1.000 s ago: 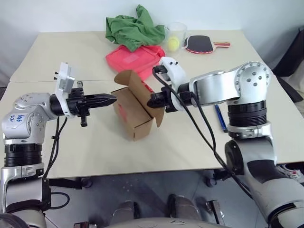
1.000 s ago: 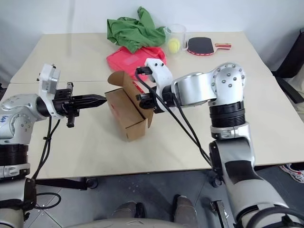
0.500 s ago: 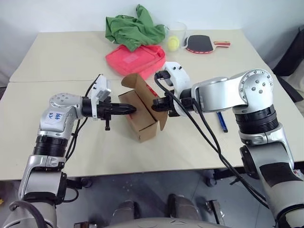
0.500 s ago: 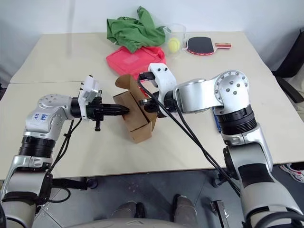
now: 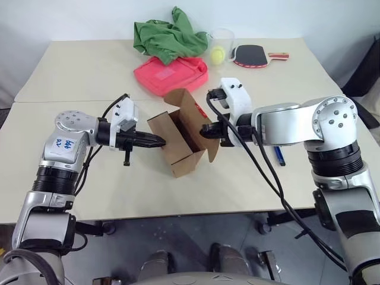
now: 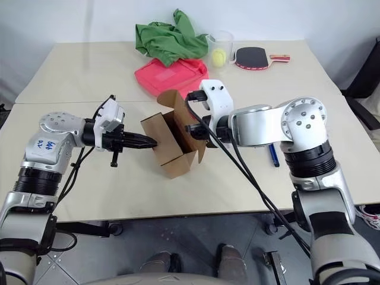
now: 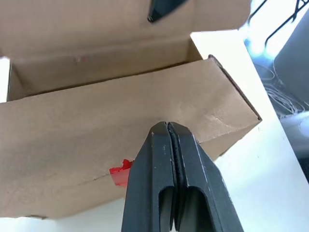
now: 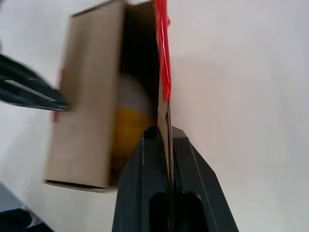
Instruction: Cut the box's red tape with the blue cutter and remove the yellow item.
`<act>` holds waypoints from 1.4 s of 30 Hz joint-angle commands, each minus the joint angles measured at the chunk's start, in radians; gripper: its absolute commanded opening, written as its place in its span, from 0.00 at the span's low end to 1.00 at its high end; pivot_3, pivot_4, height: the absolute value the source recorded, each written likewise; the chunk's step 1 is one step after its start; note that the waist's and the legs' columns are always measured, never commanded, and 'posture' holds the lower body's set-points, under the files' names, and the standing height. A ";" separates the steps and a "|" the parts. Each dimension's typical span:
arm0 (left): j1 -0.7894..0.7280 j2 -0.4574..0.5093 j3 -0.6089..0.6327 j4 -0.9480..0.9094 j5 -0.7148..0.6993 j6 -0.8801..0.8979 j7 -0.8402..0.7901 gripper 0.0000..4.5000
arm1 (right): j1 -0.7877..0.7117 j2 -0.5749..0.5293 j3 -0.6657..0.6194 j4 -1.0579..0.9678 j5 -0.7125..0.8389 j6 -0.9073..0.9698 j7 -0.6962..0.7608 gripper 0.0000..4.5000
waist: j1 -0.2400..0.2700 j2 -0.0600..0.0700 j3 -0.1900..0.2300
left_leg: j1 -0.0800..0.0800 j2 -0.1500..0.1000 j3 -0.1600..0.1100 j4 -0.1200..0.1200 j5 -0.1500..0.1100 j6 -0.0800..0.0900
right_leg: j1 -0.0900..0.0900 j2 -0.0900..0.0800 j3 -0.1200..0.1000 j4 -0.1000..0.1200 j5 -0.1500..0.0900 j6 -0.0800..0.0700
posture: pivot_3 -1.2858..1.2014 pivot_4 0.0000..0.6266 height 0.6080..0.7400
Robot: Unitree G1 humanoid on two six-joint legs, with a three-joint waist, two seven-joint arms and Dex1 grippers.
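Leftmost, the left end effector (image 5: 159,141) was fully closed with nothing between its fingers, its tip pressed against the outer side wall of the box (image 5: 178,157). That box stood open on the surface (image 5: 89,77), a scrap of the red tape (image 7: 120,172) on its wall. Inside lay the yellow item (image 8: 129,126). The right end effector (image 5: 206,132) was clamped on the box's raised flap. Rightward, the blue cutter (image 5: 276,152) lay on the surface.
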 commanded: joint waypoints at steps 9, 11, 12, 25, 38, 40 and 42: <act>0.096 0.044 -0.024 -0.020 0.051 -0.010 -0.004 0.00 | -0.005 -0.065 -0.043 -0.001 0.017 0.038 0.097 0.01 | 0.001 0.000 0.000 | 0.001 0.000 0.000 0.001 0.000 0.000 | 0.001 0.000 0.001 0.000 0.000 0.000 | 0.52 0.24 1.00; 0.105 0.049 -0.027 -0.023 0.061 -0.020 0.001 0.00 | -0.012 -0.075 -0.035 -0.003 0.017 0.055 0.141 0.01 | 0.002 0.000 0.000 | 0.001 0.000 0.000 0.001 0.000 0.000 | 0.001 0.000 0.001 0.000 0.000 0.000 | 0.52 0.24 1.00; 0.108 0.050 -0.028 -0.023 0.064 -0.025 0.004 0.00 | -0.013 -0.085 -0.029 -0.011 0.017 0.065 0.171 0.01 | 0.003 0.000 0.000 | 0.001 0.000 0.000 0.001 0.000 0.000 | 0.001 0.000 0.001 0.000 0.000 0.000 | 0.52 0.24 1.00; 0.105 0.028 -0.039 0.013 0.145 -0.122 0.100 0.00 | 0.034 -0.155 0.006 -0.074 0.017 0.047 0.359 0.01 | 0.030 -0.001 -0.001 | 0.001 0.000 -0.001 0.005 0.000 0.001 | 0.004 -0.001 0.000 0.001 0.000 0.000 | 0.52 0.24 1.00; 0.112 -0.026 -0.051 0.057 0.177 -0.166 0.104 0.00 | 0.106 -0.227 0.014 0.030 0.017 0.058 0.317 0.01 | 0.027 -0.001 -0.001 | 0.009 0.002 -0.004 0.012 -0.003 0.008 | 0.014 -0.005 0.004 -0.003 0.000 0.000 | 0.52 0.24 1.00; 0.114 -0.035 -0.050 0.061 0.180 -0.167 0.103 0.00 | 0.113 -0.227 0.022 0.041 0.017 0.062 0.318 0.01 | 0.026 -0.001 -0.001 | 0.000 0.003 -0.004 0.015 -0.003 0.008 | 0.007 -0.004 0.002 -0.001 0.000 0.000 | 0.52 0.24 1.00; 0.113 -0.043 -0.051 0.071 0.184 -0.172 0.106 0.00 | 0.125 -0.222 0.027 0.047 0.017 0.062 0.322 0.01 | 0.026 -0.001 -0.001 | -0.003 0.000 -0.003 0.014 -0.003 0.008 | 0.003 -0.004 0.002 0.001 0.001 0.001 | 0.52 0.24 1.00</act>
